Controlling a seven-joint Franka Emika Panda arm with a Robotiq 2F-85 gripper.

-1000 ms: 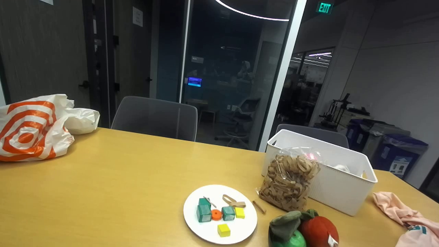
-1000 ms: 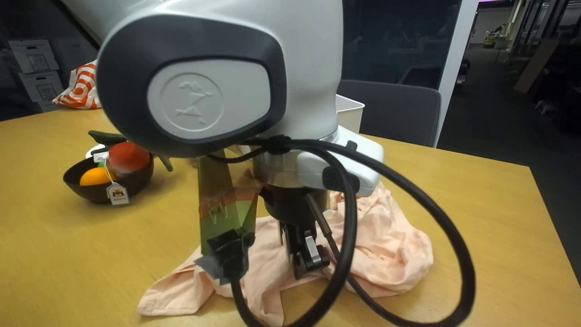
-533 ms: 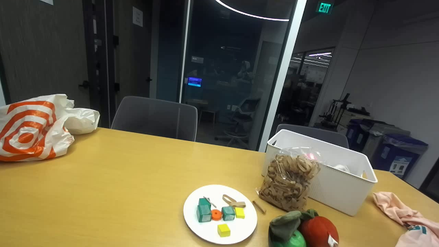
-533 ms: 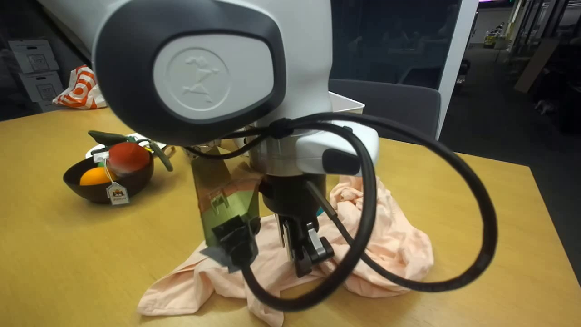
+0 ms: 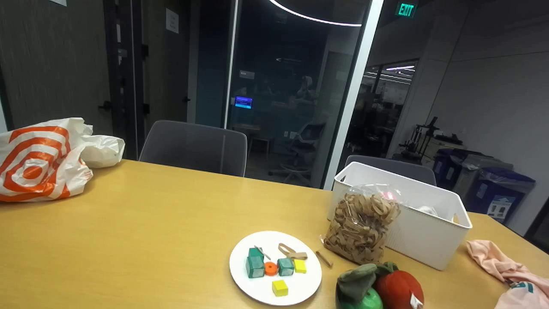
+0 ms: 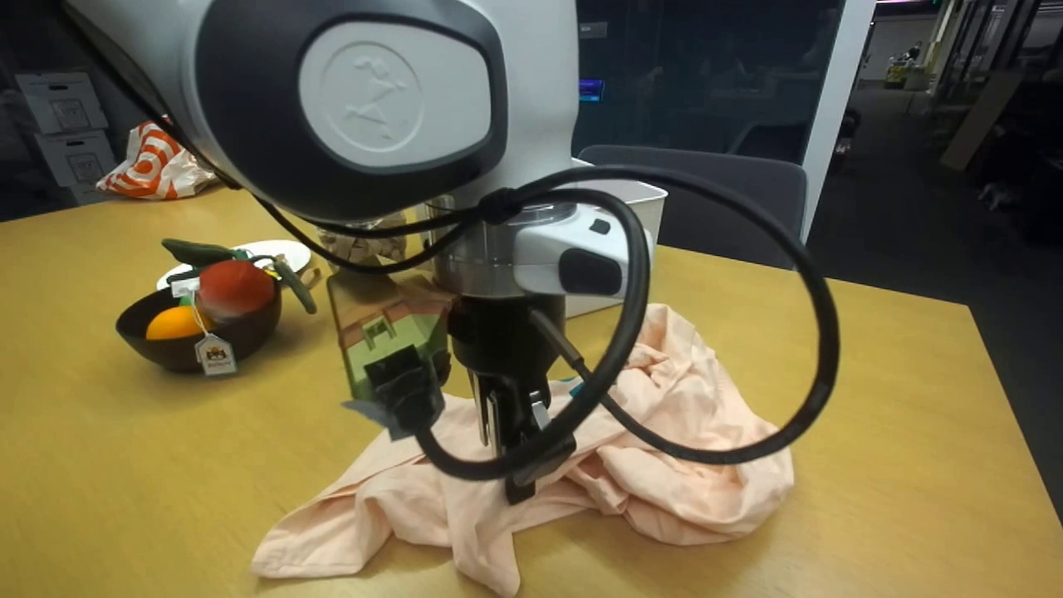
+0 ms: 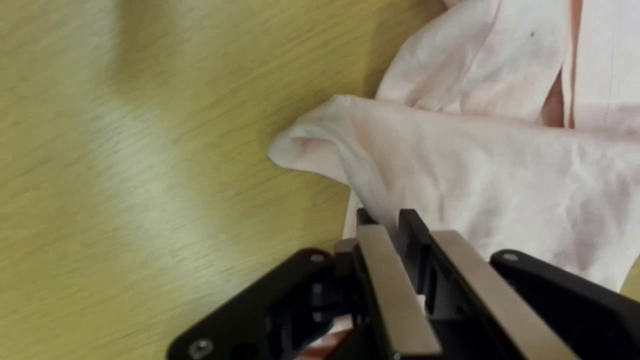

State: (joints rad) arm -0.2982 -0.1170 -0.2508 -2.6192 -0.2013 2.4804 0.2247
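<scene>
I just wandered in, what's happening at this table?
A robot arm is handling a crumpled peach-pink cloth. Its gripper has a fold of it between its slightly open fingers, while most of it lies on the wooden table. A dark bowl and a white plate stand apart from the cloth.

Office meeting room: glass wall (image 5: 287, 81), chairs (image 5: 193, 148), EXIT sign (image 5: 405, 9)

In an exterior view, the arm (image 6: 394, 124) extends from the upper left across the upper middle. Its wrist (image 6: 486, 262) hangs near the frame's centre, the gripper (image 7: 385, 221) pointing down. Low in the wrist view, right of the middle, the fingers (image 7: 396, 290) stand close together, slightly open.
</scene>
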